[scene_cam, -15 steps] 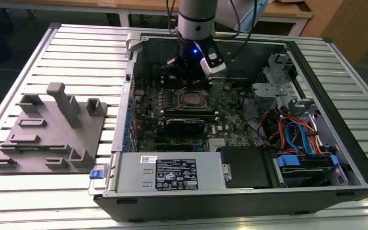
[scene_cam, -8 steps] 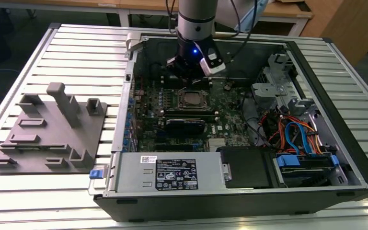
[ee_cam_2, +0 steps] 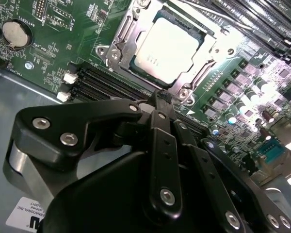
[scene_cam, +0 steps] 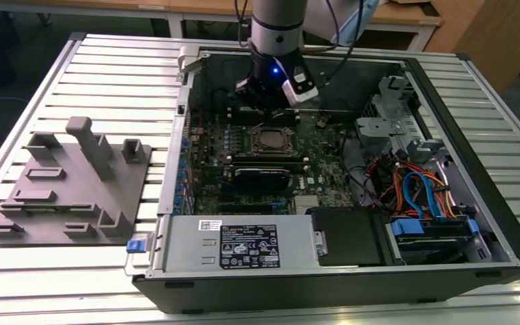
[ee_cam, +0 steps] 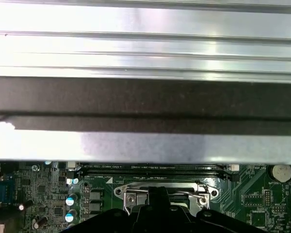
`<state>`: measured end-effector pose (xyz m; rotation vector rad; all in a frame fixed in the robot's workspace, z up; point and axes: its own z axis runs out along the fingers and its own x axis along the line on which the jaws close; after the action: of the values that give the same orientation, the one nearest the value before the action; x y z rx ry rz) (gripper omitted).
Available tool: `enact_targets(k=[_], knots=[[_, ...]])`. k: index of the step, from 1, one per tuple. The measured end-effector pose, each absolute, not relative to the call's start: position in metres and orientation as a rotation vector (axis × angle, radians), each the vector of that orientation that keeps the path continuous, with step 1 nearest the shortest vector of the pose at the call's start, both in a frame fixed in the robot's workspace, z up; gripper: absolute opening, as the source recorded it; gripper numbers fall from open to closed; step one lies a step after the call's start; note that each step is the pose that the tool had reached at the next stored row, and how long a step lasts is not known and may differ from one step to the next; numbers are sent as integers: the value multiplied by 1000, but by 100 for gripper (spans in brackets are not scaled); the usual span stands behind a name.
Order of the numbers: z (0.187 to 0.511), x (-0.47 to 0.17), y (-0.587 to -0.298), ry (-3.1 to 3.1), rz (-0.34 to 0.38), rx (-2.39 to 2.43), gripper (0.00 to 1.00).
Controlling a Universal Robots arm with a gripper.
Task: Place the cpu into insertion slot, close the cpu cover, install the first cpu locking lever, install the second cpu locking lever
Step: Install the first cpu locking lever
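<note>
Cpu (ee_cam_2: 169, 44) in socket, just beyond pincer (ee_cam_2: 163, 99).

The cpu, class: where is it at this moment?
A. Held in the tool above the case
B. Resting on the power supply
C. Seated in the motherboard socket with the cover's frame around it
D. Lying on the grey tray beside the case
C: in the second wrist view the cpu lies flat in the socket, the cover framing its edges, with the tool just beside it.
</note>
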<state>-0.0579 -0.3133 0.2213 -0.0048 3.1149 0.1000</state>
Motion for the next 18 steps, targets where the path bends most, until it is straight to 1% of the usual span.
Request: enact_targets(k=[18], knots=[[220,-44,-306,3115,101,-8,11]])
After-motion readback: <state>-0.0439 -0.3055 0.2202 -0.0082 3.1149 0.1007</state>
